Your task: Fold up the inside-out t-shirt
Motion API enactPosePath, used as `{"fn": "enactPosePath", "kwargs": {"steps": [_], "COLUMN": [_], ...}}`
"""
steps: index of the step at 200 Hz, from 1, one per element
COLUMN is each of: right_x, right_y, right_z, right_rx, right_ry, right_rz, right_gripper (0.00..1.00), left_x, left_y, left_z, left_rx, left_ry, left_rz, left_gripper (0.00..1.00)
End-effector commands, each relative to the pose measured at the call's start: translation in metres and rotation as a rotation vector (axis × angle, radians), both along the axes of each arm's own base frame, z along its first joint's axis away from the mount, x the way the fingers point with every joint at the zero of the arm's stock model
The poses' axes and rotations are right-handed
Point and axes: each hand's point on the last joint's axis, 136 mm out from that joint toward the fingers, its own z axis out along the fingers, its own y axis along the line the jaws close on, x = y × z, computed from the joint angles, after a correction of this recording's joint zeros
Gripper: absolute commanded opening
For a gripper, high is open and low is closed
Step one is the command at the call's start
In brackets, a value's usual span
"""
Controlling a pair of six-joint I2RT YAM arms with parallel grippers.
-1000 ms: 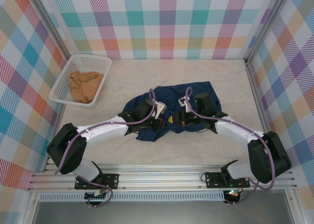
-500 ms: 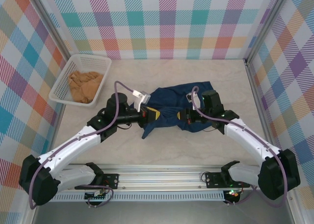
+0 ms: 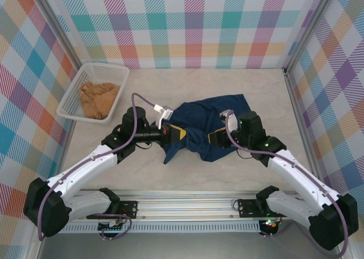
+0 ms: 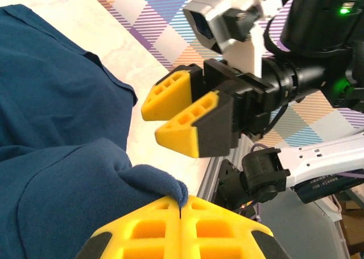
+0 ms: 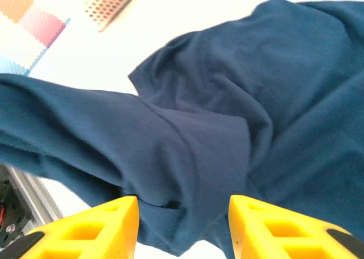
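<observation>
On the table point(image 3: 170, 88), the navy t-shirt point(image 3: 205, 122) stretches from near-left to far-right.

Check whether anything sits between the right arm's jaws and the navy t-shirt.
Nothing visible does. The right jaws stand open at the edge of the t-shirt, with only its cloth ahead of them. The left jaws are shut on a fold across the shirt, not in between.
</observation>
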Motion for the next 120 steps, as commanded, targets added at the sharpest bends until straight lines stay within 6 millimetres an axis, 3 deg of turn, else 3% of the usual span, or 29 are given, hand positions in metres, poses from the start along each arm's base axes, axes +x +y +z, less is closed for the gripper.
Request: {"fn": "enactPosePath", "kwargs": {"steps": [1, 37, 86, 120], "right_x": [-0.009, 0.000, 0.015, 0.009], "right_y": [0.021, 0.041, 0.061, 0.079], "right_z": [0.005, -0.005, -0.008, -0.008], "right_rx": [-0.055, -0.174, -0.145, -0.079], "right_ry": [-0.106, -0.172, -0.170, -0.156], "right_rz": [0.105, 0.116, 0.126, 0.202], "right_gripper": [0.42, 0.43, 0.41, 0.44], "left_x": [0.000, 0.000, -0.001, 0.000], "left_y": [0.000, 0.000, 0.000, 0.001], "left_z": [0.008, 0.007, 0.004, 0.003], "left_rx": [-0.014, -0.012, -0.007, -0.003], "left_ry": [-0.055, -0.051, -0.042, -0.042], "left_rz": [-0.023, -0.024, -0.027, -0.018], "left_gripper": [0.00, 0.00, 0.00, 0.00]}}
